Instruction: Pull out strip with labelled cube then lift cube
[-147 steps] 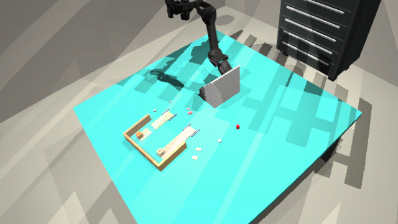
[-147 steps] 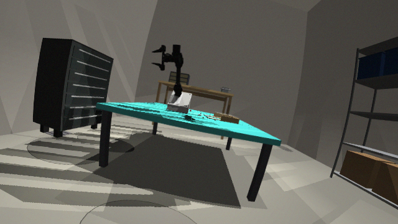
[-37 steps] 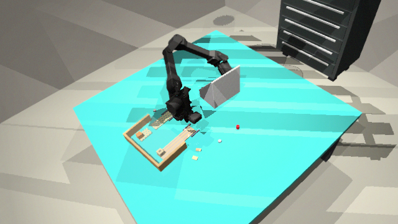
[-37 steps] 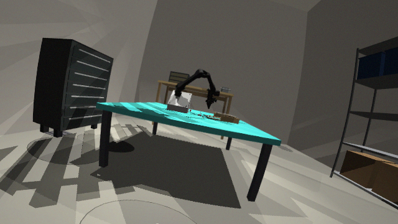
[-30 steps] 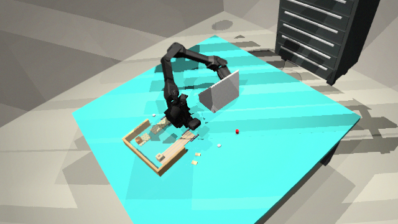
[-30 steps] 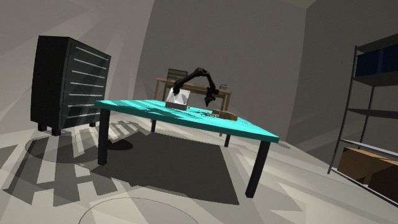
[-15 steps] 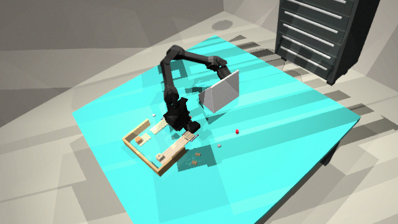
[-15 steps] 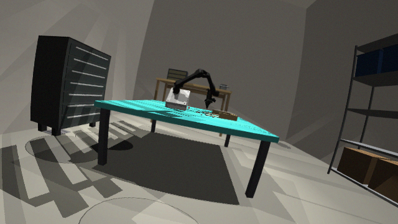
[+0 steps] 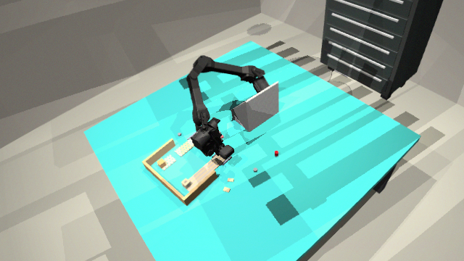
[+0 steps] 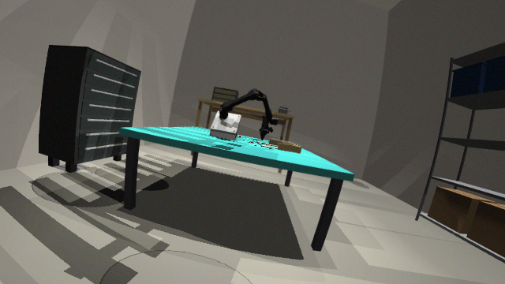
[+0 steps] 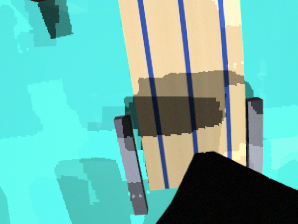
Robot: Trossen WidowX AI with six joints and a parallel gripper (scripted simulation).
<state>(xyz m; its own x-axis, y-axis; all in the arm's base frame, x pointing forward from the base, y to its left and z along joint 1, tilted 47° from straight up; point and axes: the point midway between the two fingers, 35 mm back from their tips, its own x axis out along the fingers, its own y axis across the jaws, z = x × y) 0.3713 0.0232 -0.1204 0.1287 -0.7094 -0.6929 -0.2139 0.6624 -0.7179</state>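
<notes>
The unbroken strip, pale with blue lines, runs out of the wooden walls; the labelled cube sits on its far end. A dotted strip is in two separate pieces, a near piece and a far piece. A plain tan cube is at the far piece. My gripper is shut and empty, pointing down over the near end of the lined strip. Whether it touches the strip cannot be told. The labelled cube is outside the wrist view.
Grey bars flank the lined strip's near end. Wooden walls enclose the far ends on three sides. Two small tan blocks, a grey piece and a red piece lie outside. A pale panel stands near the arm's base.
</notes>
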